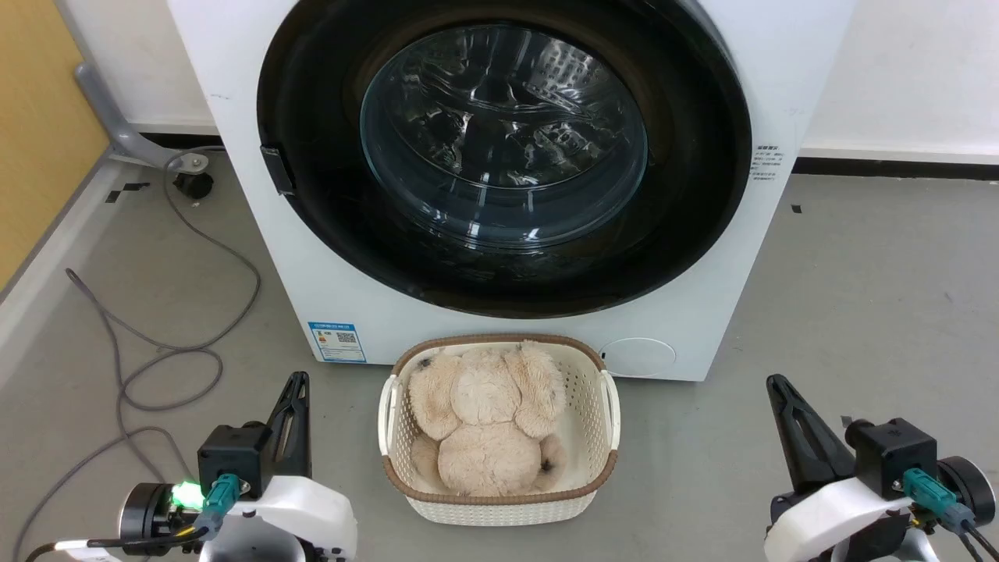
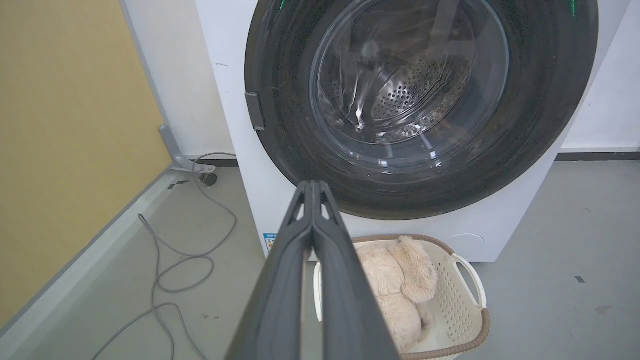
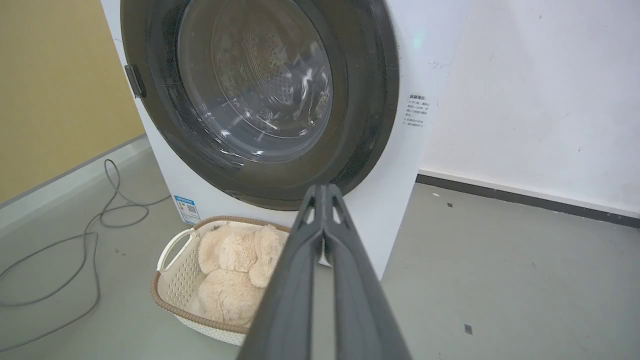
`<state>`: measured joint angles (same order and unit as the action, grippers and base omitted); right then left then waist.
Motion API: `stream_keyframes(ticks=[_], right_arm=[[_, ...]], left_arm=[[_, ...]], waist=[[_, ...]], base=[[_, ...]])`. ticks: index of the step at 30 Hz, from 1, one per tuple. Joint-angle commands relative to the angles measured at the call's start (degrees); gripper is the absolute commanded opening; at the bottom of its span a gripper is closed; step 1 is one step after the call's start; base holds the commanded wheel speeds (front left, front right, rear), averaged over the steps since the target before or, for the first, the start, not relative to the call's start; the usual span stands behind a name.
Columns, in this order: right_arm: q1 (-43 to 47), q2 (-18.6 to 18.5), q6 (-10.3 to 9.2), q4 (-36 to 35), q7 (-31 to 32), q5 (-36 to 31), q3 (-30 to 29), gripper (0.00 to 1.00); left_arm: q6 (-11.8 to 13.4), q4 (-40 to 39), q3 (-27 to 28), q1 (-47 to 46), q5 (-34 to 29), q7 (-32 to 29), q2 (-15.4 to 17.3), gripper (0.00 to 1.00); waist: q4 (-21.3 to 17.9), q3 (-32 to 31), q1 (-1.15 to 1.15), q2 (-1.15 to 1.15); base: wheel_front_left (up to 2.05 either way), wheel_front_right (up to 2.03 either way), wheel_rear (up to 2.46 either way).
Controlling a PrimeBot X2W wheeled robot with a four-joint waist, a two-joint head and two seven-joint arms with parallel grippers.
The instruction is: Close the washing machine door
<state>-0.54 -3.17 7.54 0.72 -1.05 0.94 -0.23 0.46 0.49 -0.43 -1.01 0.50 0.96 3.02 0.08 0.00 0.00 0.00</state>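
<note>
The round glossy black washing machine door [image 1: 328, 203] lies flat against the front of the white washing machine [image 1: 234, 156], its clear glass bowl window [image 1: 503, 136] showing the steel drum behind. The door [image 2: 540, 130] [image 3: 365, 100] looks flush in both wrist views too. My left gripper [image 1: 296, 386] hangs low at the lower left, shut, fingertips touching [image 2: 312, 186]. Low at the lower right is my right gripper [image 1: 776, 386], shut as well [image 3: 324, 189]. Both are well short of the machine and hold nothing.
A white woven basket [image 1: 605, 406] with a brown rim, holding a beige plush toy [image 1: 484, 421], stands on the grey floor right before the machine, between my grippers. Grey cables [image 1: 164, 367] loop on the floor at left, near a yellow wall [image 1: 39, 117].
</note>
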Motion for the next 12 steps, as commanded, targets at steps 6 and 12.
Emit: stream_keyframes(ticks=[6, 12], right_arm=[[0.5, 0.3, -0.05, -0.7, 1.0, -0.9, 0.2, 0.0], [0.5, 0.3, -0.05, -0.7, 1.0, -0.9, 0.2, 0.0]], left_arm=[[-0.5, -0.5, 0.4, 1.0, -0.5, -1.0, -0.1, 0.0], [-0.5, -0.5, 0.4, 1.0, -0.5, -1.0, -0.1, 0.0]], waist=[[-0.1, 0.0, 0.0, 0.0], [-0.1, 0.0, 0.0, 0.0]], base=[[0.0, 0.0, 0.0], [0.0, 0.0, 0.0]])
